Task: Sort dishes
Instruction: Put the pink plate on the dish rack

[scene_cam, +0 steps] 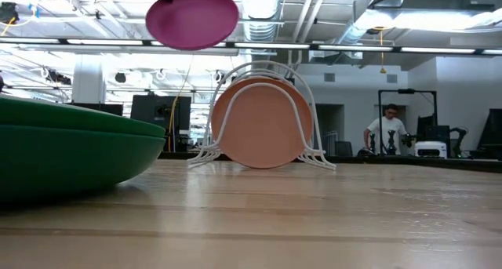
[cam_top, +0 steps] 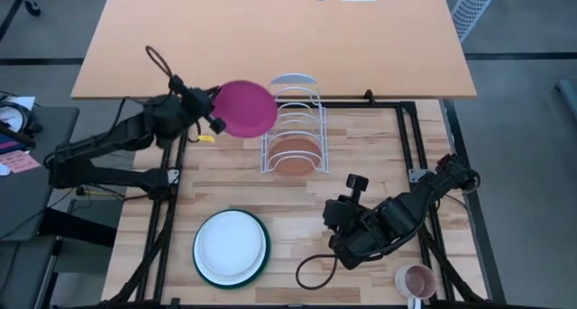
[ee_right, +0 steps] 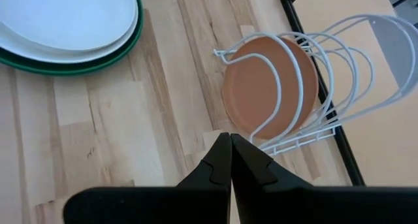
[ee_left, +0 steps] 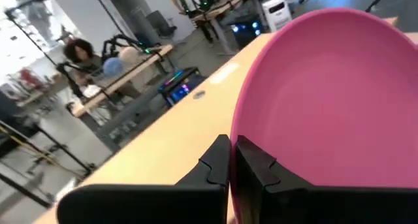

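The magenta plate [cam_top: 247, 108] [scene_cam: 192, 18] is up in the air, just left of the white wire rack [cam_top: 295, 120], with my left gripper [cam_top: 213, 120] [ee_left: 232, 144] shut on it. The terracotta plate [cam_top: 293, 152] [scene_cam: 263, 121] [ee_right: 261, 87] stands on edge in the rack's near slot. The white plate [cam_top: 231, 243] [ee_right: 62, 15] lies on the dark green plate [cam_top: 260, 262] [scene_cam: 70, 147] near the table's near edge. My right gripper [cam_top: 337, 212] [ee_right: 230, 138] is shut on nothing, high over the table to the right of that stack. My left gripper pinches the magenta plate's rim [ee_left: 236, 129] on its left side between the two fingers, one finger [ee_left: 258, 162] on the inner face and the other on the back. The fingers come about level from the table's left. The plate is lifted clear and tilted, higher than the rack's top.
A small pink mug [cam_top: 416, 279] stands at the near right corner by the right arm. The rack's far slots [ee_right: 366, 61] hold nothing. Behind the wooden top lies a large orange board [cam_top: 270, 30]. A person [scene_cam: 388, 132] stands far back in the room.
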Motion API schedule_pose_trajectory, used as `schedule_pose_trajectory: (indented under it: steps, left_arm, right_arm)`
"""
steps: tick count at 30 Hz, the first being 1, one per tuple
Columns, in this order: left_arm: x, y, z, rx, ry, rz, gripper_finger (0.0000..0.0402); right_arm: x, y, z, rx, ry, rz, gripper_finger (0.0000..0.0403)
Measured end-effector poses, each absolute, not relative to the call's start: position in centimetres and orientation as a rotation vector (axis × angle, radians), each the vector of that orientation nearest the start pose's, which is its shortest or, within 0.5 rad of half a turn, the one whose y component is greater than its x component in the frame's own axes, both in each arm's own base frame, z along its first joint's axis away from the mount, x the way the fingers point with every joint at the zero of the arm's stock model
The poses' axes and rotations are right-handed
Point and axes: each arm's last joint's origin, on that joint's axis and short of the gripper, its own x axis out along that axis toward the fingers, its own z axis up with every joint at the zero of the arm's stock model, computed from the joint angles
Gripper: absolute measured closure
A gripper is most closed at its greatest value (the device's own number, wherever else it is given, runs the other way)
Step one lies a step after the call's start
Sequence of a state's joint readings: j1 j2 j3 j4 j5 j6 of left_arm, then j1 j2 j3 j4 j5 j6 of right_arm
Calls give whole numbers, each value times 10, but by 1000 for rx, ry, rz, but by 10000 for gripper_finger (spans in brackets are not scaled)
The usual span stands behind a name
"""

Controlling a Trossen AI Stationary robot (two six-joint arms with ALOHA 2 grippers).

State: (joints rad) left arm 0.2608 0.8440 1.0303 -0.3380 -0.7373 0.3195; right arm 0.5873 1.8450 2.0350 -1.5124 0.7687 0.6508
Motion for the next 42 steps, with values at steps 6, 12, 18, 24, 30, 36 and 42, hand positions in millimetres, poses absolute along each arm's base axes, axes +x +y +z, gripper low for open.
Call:
schedule_pose_trajectory:
  steps: [6,12,18,24,30,36,42]
  left_arm:
    - [137,45,364,284,205,903,401]
    - [120,38,366,272,82,891,401]
    - [112,35,367,265,60,876,401]
    - [113,33,367,254,48,817,401]
    - [119,24,375,199,-107,413,401]
    - [118,8,394,104,-355,-132,401]
    - [114,-3,412,142,-540,-565,401]
  right_arm:
    - [297,173,377,-235,898,-461,395]
    - [297,173,377,-238,899,-460,395]
    - [297,172,377,-247,891,-468,395]
    - [299,169,377,-247,888,-483,395]
    - [301,167,377,-244,888,-493,395]
    - [302,168,375,-249,894,-494,395]
    - [304,166,375,-251,892,-492,395]
